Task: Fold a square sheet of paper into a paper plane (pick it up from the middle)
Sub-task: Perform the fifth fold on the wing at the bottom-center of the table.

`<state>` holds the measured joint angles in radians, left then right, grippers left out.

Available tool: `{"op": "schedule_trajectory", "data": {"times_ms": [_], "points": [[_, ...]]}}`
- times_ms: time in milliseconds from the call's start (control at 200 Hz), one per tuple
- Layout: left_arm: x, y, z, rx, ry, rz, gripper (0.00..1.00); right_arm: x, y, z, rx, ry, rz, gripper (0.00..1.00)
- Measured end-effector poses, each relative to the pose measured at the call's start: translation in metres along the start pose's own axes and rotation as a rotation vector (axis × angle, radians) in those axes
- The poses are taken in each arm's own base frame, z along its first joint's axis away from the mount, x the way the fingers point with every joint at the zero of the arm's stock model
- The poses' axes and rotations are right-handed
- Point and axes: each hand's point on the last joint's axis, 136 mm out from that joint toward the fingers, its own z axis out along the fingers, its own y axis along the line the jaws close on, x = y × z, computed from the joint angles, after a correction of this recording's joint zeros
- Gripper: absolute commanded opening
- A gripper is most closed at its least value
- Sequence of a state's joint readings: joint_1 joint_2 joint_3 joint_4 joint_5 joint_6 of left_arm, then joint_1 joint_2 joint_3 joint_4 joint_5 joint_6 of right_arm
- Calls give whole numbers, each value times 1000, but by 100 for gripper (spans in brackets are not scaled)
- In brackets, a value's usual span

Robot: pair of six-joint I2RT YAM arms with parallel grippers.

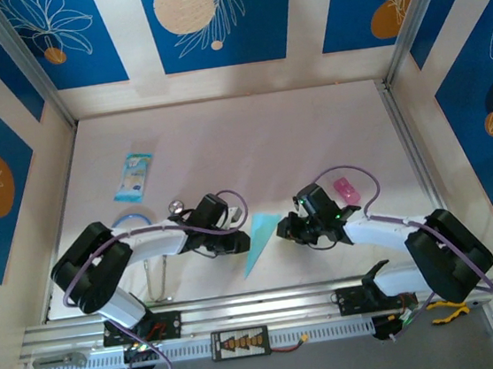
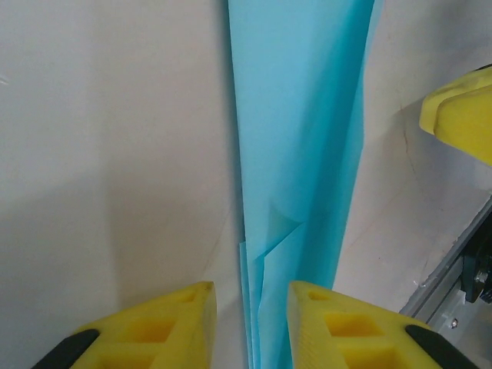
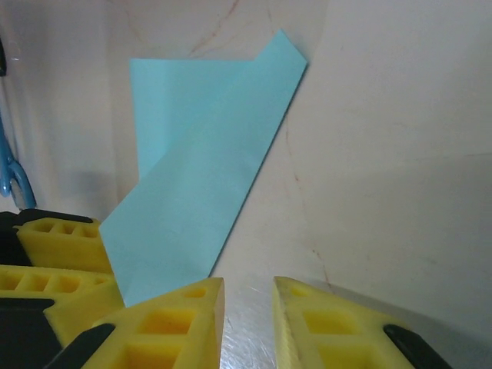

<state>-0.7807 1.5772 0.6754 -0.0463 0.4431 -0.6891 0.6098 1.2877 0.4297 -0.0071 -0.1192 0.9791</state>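
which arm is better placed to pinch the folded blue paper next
Left, probably: the left tool straddles one end of the slim folded light-blue paper dart, jaws slightly open. The right tool has bare white table in its gap, paper beside it.

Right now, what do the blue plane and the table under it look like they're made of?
Plane: thin matte paper; crisp creases and stacked layer edges show. Table: hard, smooth white board, slight sheen, faint brownish scuffs; probably laminate or painted wood, not certain.
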Motion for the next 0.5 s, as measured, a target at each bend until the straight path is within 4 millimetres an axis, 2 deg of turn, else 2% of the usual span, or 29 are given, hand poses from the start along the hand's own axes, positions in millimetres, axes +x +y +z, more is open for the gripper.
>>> {"op": "schedule_trajectory", "data": {"times_ms": [500], "points": [[1,-1,7,4,32,-9,29,4,1,9,-3,19,2,24]]}}
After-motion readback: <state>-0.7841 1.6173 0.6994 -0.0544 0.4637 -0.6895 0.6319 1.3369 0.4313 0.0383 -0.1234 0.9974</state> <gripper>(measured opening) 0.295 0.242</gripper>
